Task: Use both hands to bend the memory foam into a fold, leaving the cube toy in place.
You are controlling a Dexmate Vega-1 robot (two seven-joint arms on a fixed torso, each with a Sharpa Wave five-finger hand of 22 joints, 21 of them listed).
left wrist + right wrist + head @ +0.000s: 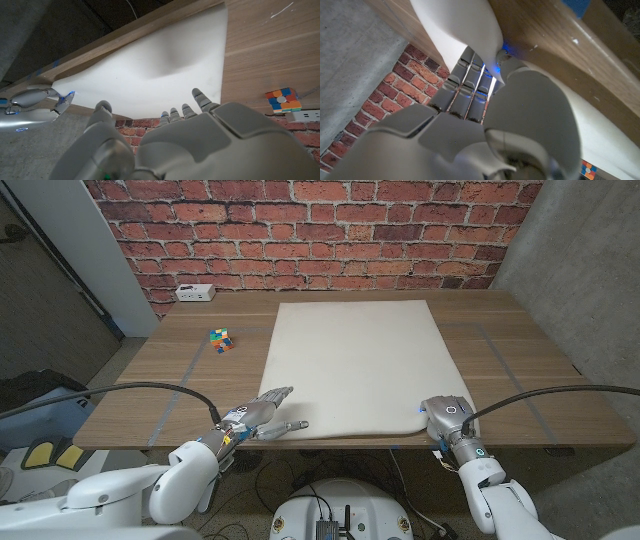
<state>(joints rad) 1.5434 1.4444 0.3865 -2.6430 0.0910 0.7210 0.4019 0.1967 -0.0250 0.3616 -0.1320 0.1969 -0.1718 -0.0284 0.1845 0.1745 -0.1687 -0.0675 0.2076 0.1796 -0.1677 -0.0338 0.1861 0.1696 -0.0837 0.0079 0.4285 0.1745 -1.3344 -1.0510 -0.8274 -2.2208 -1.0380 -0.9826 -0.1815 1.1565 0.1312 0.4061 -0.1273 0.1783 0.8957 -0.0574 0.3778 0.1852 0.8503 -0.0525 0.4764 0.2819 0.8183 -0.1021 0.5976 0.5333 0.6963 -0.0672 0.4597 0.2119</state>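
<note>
My right hand gripped the memory foam's near corner; my left hand lay released at its other corner. The cube toy sat beyond my left hand, a white power strip farther back.

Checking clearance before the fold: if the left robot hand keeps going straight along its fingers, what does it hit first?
Likely the memory foam: the left robot hand points across its middle. Contact unclear.

I see the memory foam, cream sheet, lying flat mid-table w/ near edge at table front; cube toy, multicolour, sits apart on its left.
</note>
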